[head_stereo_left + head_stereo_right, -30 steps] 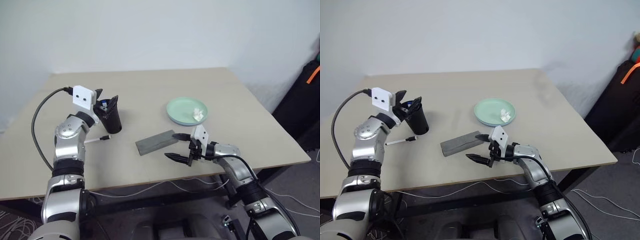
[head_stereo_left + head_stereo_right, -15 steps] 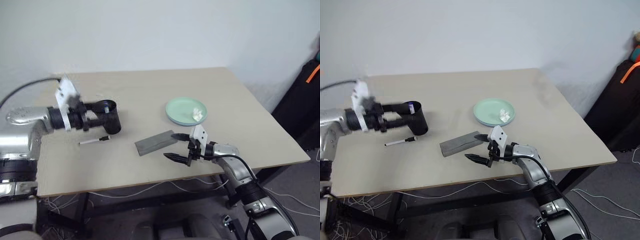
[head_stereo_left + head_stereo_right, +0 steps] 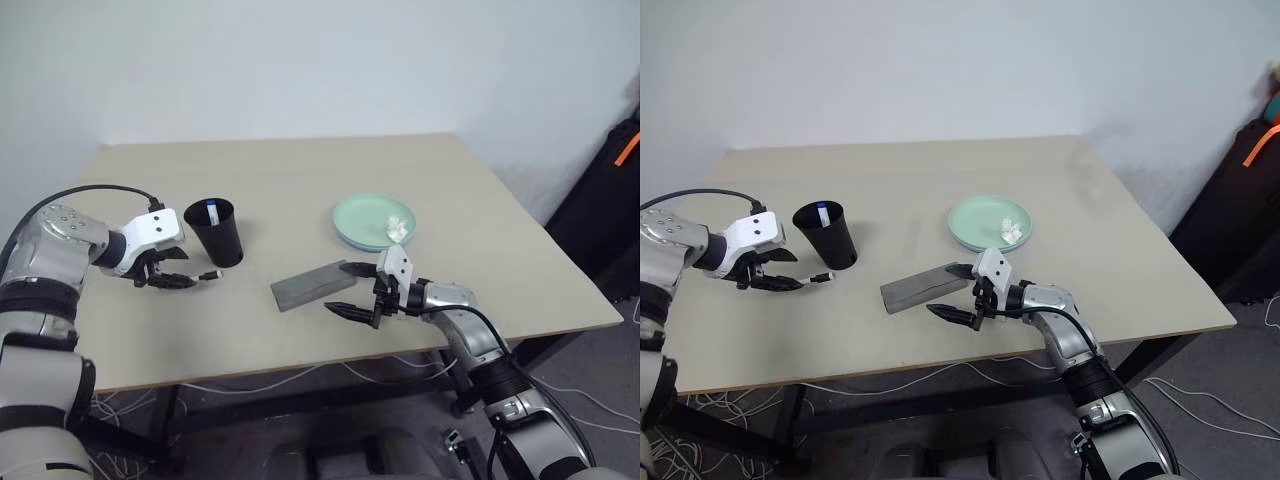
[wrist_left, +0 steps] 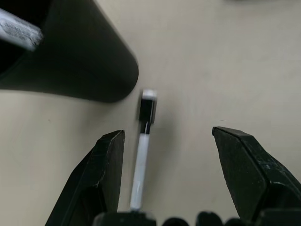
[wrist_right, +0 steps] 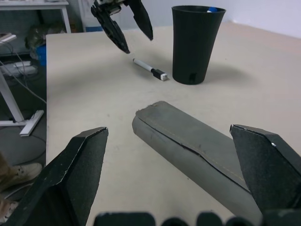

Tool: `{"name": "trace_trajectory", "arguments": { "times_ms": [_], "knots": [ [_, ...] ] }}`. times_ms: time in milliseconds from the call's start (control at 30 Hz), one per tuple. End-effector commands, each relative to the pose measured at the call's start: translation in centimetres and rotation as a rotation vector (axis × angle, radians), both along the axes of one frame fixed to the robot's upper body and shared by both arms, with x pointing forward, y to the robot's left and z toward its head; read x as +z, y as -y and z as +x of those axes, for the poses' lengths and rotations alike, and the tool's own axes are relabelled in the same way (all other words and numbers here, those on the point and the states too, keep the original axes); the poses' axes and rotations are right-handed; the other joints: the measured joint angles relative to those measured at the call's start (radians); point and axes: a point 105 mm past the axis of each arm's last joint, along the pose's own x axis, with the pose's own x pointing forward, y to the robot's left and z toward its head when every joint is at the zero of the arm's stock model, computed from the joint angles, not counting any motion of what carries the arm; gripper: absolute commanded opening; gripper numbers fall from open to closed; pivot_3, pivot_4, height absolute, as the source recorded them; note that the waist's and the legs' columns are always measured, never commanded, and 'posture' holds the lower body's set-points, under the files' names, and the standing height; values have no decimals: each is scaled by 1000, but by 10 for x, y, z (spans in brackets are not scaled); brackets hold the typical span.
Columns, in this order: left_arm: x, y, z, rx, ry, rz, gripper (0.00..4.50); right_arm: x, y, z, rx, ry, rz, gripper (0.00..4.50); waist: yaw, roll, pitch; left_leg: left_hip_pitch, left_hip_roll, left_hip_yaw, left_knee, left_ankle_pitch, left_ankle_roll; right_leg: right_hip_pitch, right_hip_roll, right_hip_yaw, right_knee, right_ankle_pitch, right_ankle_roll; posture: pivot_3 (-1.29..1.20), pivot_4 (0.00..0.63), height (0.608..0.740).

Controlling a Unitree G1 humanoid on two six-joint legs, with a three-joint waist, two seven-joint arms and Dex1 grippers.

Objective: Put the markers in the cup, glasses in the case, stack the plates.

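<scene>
black cup (image 3: 217, 232), grey case (image 3: 312, 284), mint green plate (image 3: 368, 222), beige table (image 3: 300, 170).

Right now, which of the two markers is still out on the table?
The black-capped marker: it lies flat on the table beside the cup, under the open left gripper. The blue-ended marker already stands inside the cup.

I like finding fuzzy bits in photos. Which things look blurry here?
Left wrist view: the pen and cup look soft. Right wrist view: the grey box blurs at its near end. Left eye view: the table looks fairly clear.
</scene>
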Motion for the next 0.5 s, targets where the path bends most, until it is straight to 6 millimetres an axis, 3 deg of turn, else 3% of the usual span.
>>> {"name": "trace_trajectory", "arguments": {
  "times_ms": [33, 500],
  "knots": [
    [6, -5, 5, -7, -3, 63, 3109, 15, 1, 3, 1, 59, 13, 4500, 0, 0, 0, 0, 0, 0, 0, 0, 0, 0, 0, 0, 0, 0, 0, 0, 0, 740],
    [-19, 0, 13, -22, -43, 195, 3109, 15, 10, 0, -37, 63, 5, 4500, 0, -2, 0, 0, 0, 0, 1, 0, 0, 0, -1, 0, 0, 0, 0, 0, 0, 740]
  ]
}}
